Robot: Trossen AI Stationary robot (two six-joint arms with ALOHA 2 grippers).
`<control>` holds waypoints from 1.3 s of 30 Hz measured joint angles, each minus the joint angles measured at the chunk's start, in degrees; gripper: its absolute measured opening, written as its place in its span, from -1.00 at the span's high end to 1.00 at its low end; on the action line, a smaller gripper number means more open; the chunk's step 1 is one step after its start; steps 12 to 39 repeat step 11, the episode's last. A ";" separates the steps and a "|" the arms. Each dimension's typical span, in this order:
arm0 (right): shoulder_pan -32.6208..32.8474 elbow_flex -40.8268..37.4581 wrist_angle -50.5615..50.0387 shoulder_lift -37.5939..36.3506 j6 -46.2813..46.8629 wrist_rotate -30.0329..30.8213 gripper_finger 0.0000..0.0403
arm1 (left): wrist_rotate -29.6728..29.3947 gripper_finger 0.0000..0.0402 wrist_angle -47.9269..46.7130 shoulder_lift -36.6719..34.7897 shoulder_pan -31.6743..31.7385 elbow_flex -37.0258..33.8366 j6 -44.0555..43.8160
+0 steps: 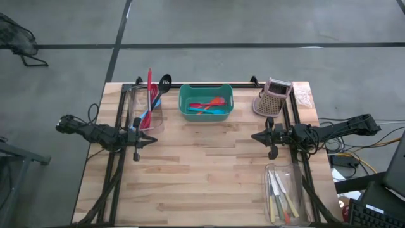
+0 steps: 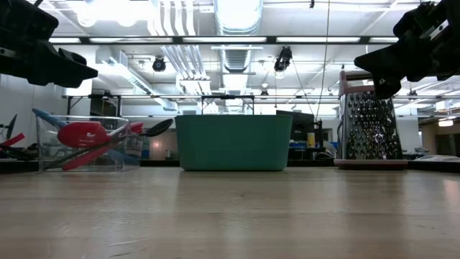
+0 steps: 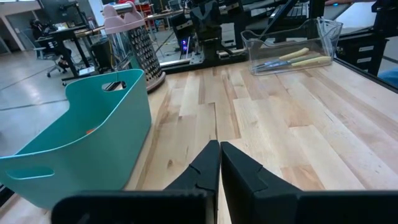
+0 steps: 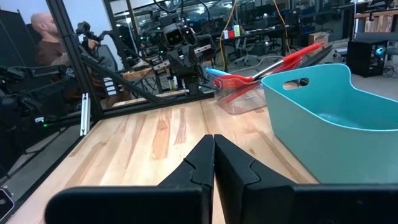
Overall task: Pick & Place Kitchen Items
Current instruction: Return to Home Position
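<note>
The left pincer is seen closed, its two fingers pressed tip to tip with nothing between them; the right pincer is closed in the same way and carries nothing; this is judged to suit a rest pose, as no item is to be carried now. Both are held well above the table, each at its own side and pointed toward the other, so that the middle is not blocked.

Just beside the left pincer, on its far side, a clear box is placed; long red and black utensils are leaned in it with their heads out over the rim, being judged too long to lie flat. Behind the right pincer, beside its arm and toward the near edge, a clear tray is set; metal pieces with pale handles are laid flat in it. Near the right pincer, on its far side, the box grater is stood upright.

Further on, between the two pincers but toward the far edge, the teal tub is found, where it can be reached by either arm; small blue and orange-red spatulas are lying in its bottom, so this part of the sorting is judged done; whether the other items are meant to be moved too cannot be told. Beyond the table, a person is visible in the room.
</note>
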 joint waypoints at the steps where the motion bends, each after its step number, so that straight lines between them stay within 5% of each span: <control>1: 0.00 0.00 -0.01 0.00 -0.02 0.00 0.96 | 0.00 0.90 -0.02 0.00 0.01 0.00 0.00; 39: 0.00 0.00 0.00 0.00 0.00 0.00 0.96 | 0.00 0.91 -0.02 0.00 0.02 0.00 0.02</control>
